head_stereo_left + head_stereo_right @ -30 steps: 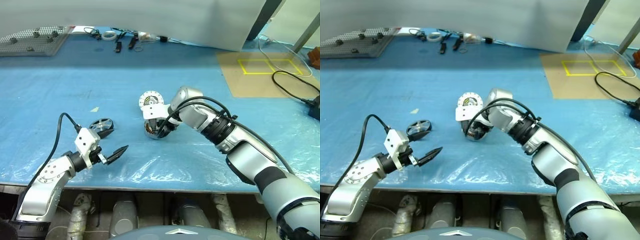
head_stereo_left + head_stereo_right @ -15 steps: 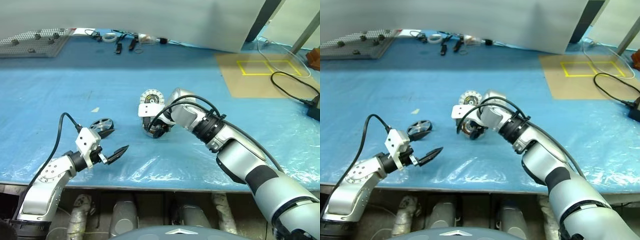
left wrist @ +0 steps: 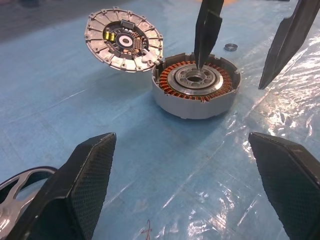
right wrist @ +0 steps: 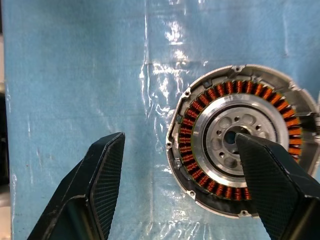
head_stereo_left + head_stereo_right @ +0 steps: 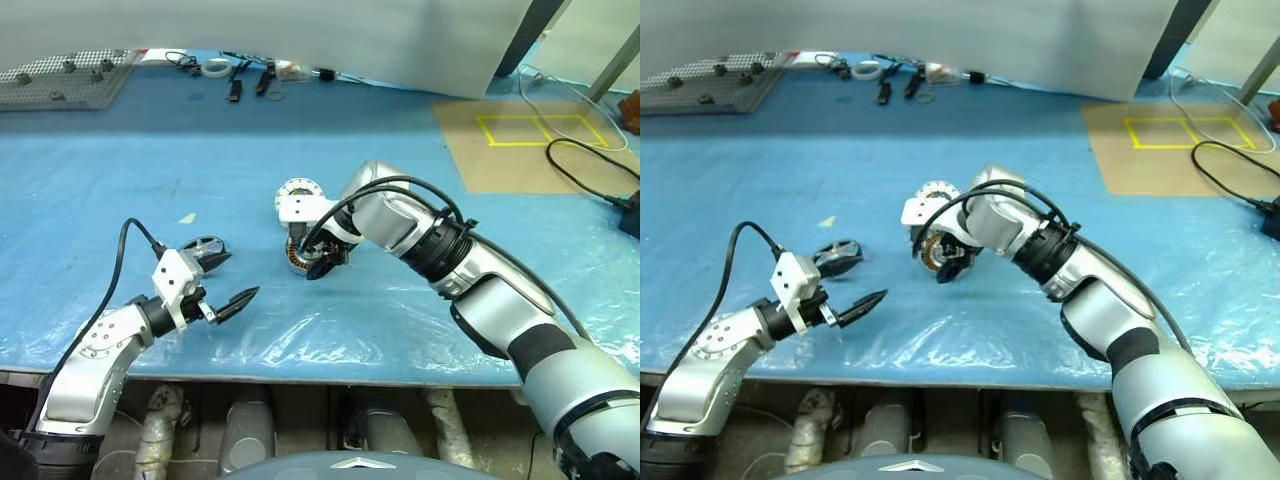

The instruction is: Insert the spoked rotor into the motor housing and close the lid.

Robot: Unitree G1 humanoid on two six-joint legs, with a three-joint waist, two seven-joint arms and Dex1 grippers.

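While our right gripper (image 5: 318,262) hangs over the housing (image 3: 196,85), its fingers stand wide apart and hold nothing, one tip poised above the silver hub. Our left gripper (image 5: 222,286) waits near the front edge of the blue bench (image 5: 120,170), fingers also fully spread and empty. We see the rotor (image 5: 205,249) lying flat on the bench just beyond the left fingers, well apart from the housing. The lid (image 3: 124,41) leans against the housing's rim, segmented face up, though we cannot be sure how firmly it rests. Copper windings ring the open housing, so a fingertip dropping carelessly could scrape them. A nudge to the housing might also tip the lid off. The bench's glossy film could let the rotor slide when we grasp it.
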